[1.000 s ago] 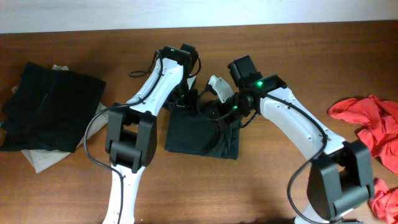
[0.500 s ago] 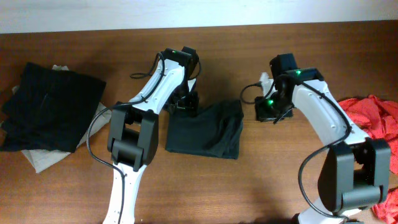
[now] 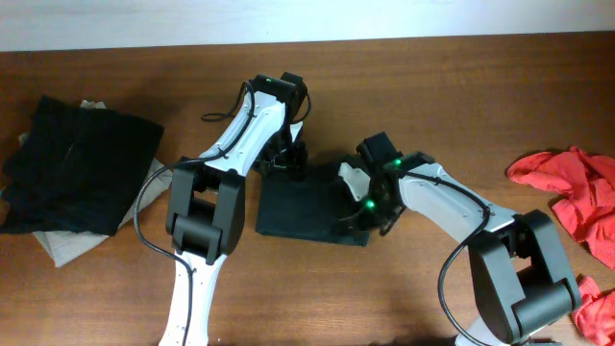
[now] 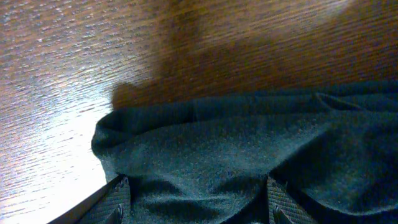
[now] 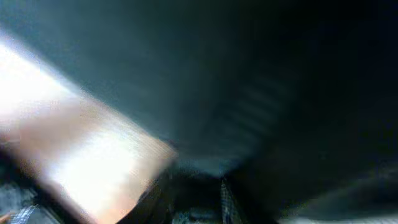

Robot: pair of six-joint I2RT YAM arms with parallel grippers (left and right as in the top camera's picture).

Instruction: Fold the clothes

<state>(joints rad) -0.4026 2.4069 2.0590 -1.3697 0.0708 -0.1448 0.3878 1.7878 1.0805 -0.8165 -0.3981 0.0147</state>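
The dark green-black T-shirt (image 3: 300, 207) lies folded into a rough square at the table's middle. My left gripper (image 3: 286, 159) rests on its far left corner. In the left wrist view its fingers (image 4: 198, 205) stand wide apart with the shirt's fabric (image 4: 249, 155) bunched between them. My right gripper (image 3: 361, 207) is down at the shirt's right edge. The right wrist view is motion-blurred: dark fabric (image 5: 261, 81) fills it, and the fingers (image 5: 194, 196) show only dimly, so their state is unclear.
A black garment (image 3: 82, 163) lies on a beige one (image 3: 67, 248) at the left. Red clothes (image 3: 567, 187) lie at the right edge, with more red cloth (image 3: 596, 312) at the bottom right corner. Bare wood (image 4: 186, 43) lies beyond the shirt.
My right gripper swung out to the right off the shirt, then came back down onto its right edge. The shirt's right side stayed about where it was. The left arm stayed put.
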